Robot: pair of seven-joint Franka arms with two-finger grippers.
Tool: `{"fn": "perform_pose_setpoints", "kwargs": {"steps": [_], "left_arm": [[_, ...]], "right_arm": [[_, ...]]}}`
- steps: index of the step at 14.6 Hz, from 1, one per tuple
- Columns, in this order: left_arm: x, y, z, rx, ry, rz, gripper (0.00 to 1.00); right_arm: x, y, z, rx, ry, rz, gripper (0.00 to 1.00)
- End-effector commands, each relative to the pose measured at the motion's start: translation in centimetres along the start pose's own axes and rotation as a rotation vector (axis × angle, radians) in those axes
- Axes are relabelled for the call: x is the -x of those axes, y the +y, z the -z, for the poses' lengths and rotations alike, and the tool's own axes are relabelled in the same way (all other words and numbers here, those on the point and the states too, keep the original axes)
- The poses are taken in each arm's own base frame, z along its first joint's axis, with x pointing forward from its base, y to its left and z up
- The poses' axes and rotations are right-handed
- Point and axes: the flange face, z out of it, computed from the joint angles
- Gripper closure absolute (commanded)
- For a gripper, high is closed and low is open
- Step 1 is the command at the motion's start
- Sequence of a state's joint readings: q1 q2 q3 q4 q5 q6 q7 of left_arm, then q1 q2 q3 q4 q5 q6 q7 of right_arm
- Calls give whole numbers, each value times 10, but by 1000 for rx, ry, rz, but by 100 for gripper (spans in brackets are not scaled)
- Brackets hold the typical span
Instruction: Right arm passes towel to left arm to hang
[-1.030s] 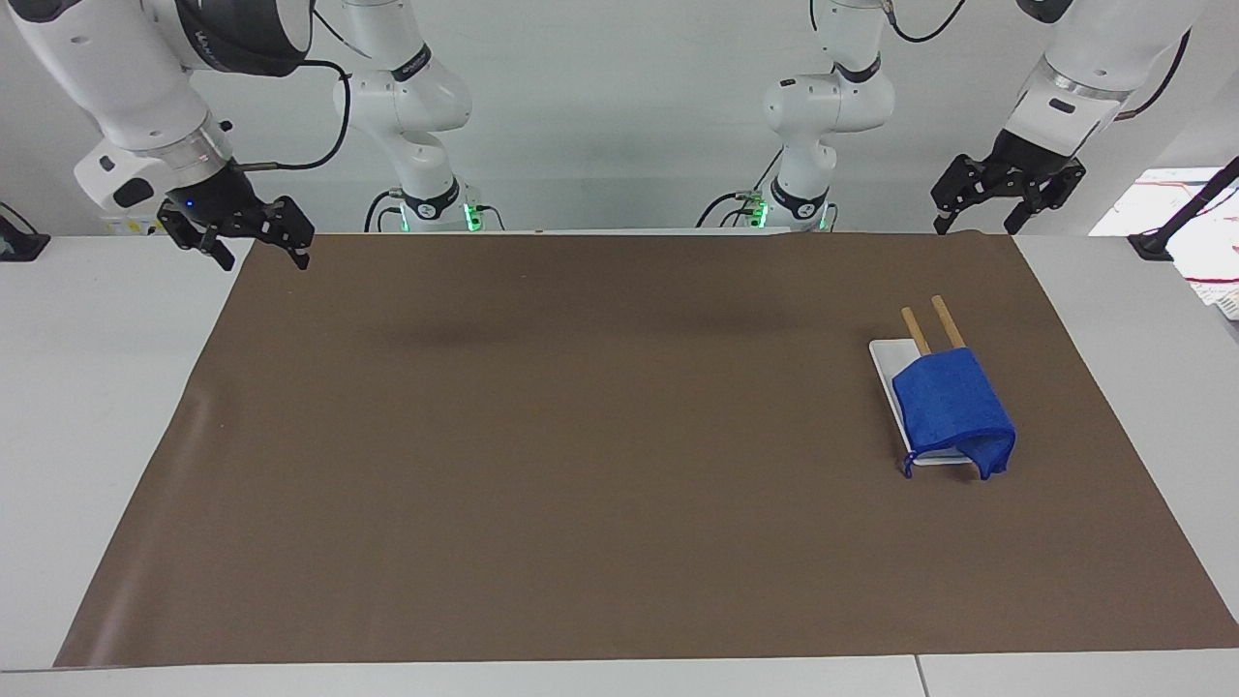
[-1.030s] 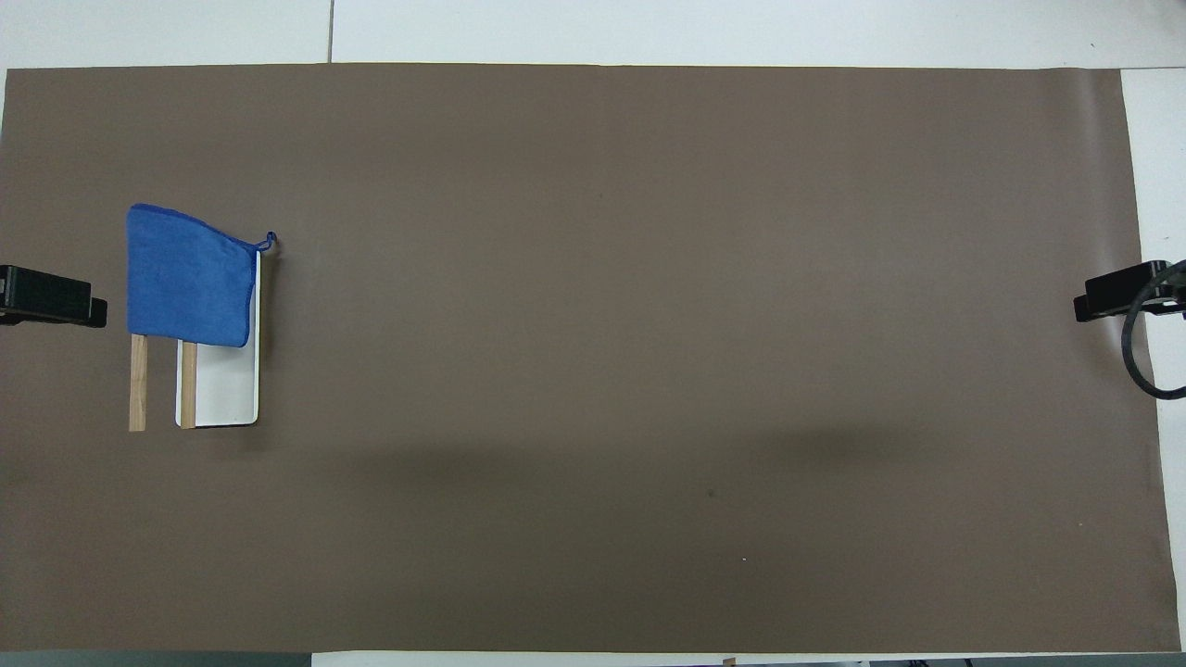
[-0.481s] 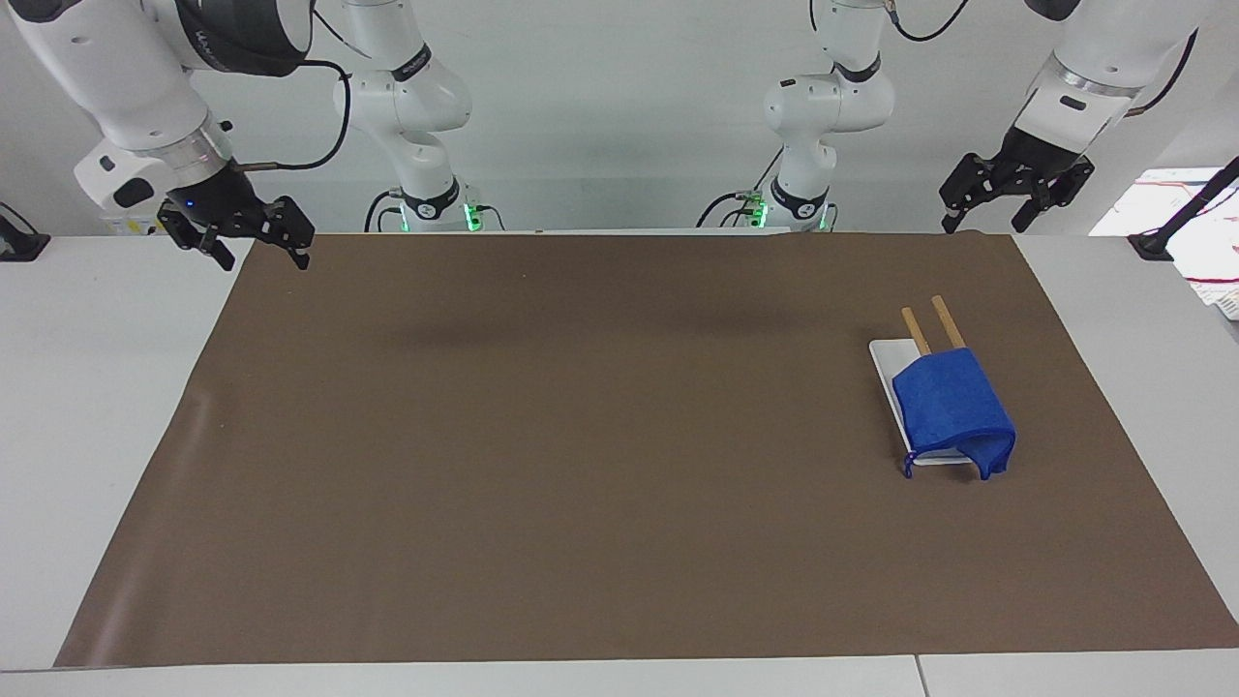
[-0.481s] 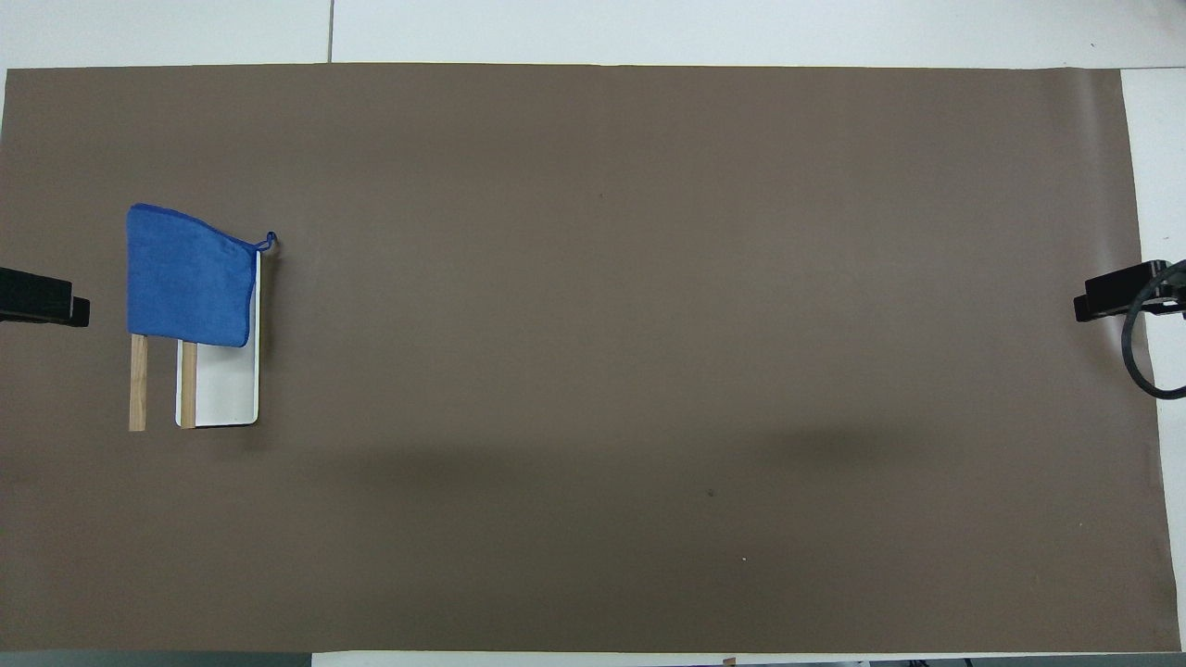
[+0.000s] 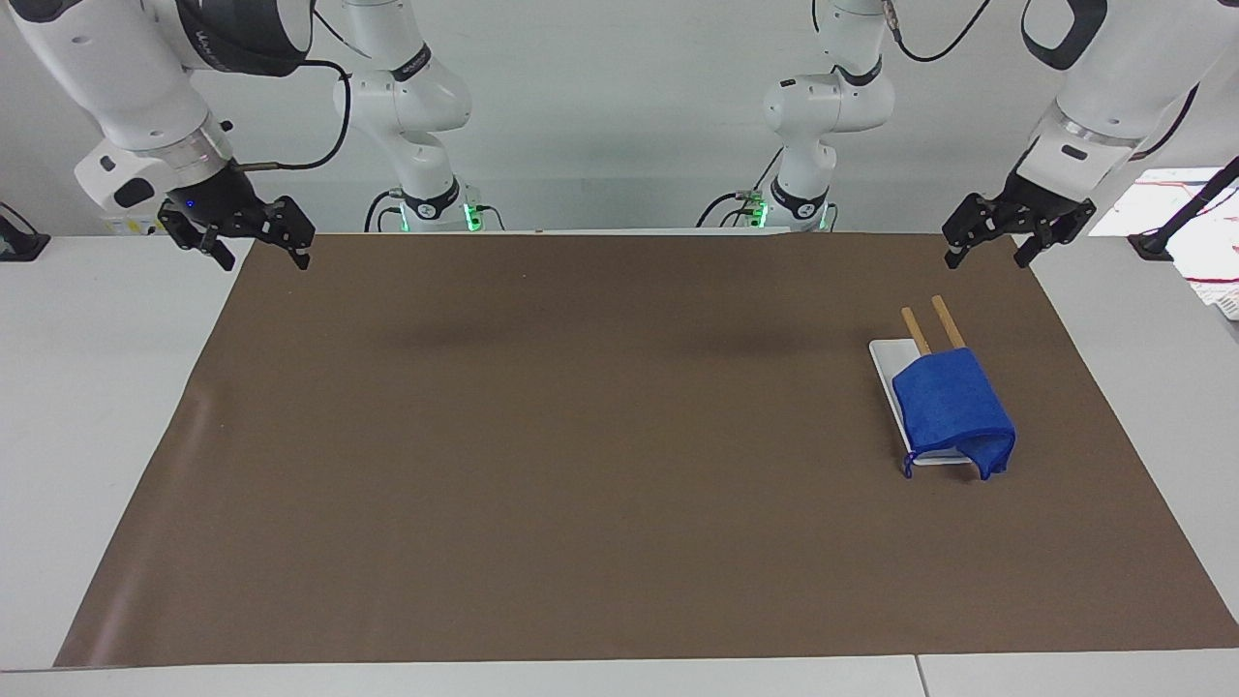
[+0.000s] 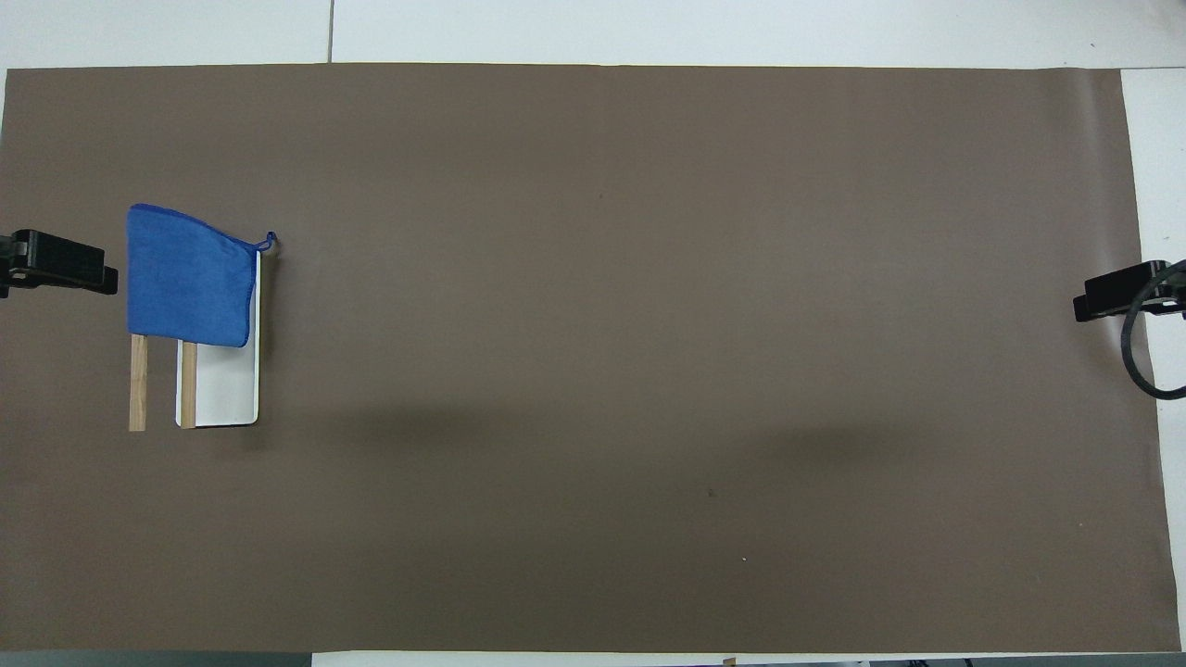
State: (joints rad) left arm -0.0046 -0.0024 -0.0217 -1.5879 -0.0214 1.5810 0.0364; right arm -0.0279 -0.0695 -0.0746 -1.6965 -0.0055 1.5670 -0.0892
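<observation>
Facing view: towel [image 5: 952, 411] draped on wooden rack [image 5: 947, 321]; left hand [image 5: 990, 255] and right hand [image 5: 257, 254] open, empty.

Brown mat [image 5: 542, 455] covering the white table [image 5: 87, 387]; white-based rack [image 6: 227, 394] with two wooden rails [image 6: 138, 384] toward the left arm's end.

towel [image 5: 951, 402] – soft blue cloth | rails [image 5: 947, 320] – bare wood | mat [image 5: 581, 436] – matt brown

Blue towel [image 5: 951, 409] – draped over two wooden bars [image 5: 947, 321], loop dangling
</observation>
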Motion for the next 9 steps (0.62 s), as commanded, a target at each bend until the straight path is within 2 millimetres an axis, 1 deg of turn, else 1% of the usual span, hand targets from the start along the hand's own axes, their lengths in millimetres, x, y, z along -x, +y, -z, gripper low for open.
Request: {"fn": "perform_pose_setpoints", "kwargs": {"steps": [1, 9], "left_arm": [[-13, 2, -4, -18, 13, -23, 0], [-5, 4, -5, -7, -8, -22, 0]], "right_arm": [[2, -3, 4, -17, 11, -6, 0], [2, -4, 4, -17, 11, -6, 0]]}}
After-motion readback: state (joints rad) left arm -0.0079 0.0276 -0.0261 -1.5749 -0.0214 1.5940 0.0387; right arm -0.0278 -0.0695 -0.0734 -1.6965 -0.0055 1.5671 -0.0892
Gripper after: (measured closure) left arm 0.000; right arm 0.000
